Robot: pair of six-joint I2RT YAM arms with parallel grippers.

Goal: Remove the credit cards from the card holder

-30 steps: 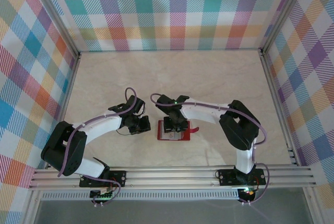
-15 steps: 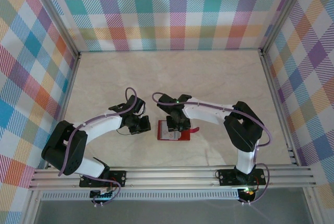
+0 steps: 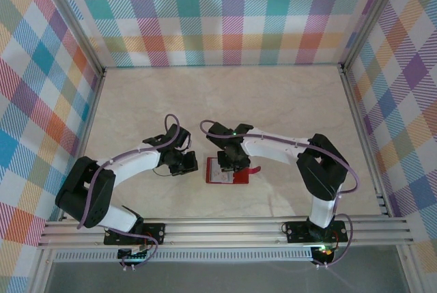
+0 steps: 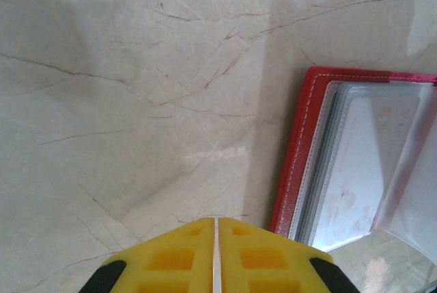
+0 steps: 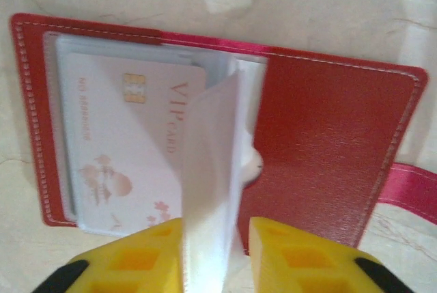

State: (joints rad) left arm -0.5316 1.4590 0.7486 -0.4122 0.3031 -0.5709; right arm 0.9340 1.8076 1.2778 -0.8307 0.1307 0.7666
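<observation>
One marbled table (image 3: pixel 287 108) held everything. The card holder (image 5: pixel 321 143), red with pale stitching, lay open and flat directly under and ahead of the right gripper (image 5: pixel 216 221). It sat just to the right of the left gripper (image 4: pixel 215 219), whose yellow fingers were pressed together on nothing. A pale pink credit card (image 5: pixel 123 149) with a gold chip sat in the pocket left of the right fingers. A pale leaf (image 5: pixel 208 170) stood up in their narrow gap; whether they pinched it could not be told.
</observation>
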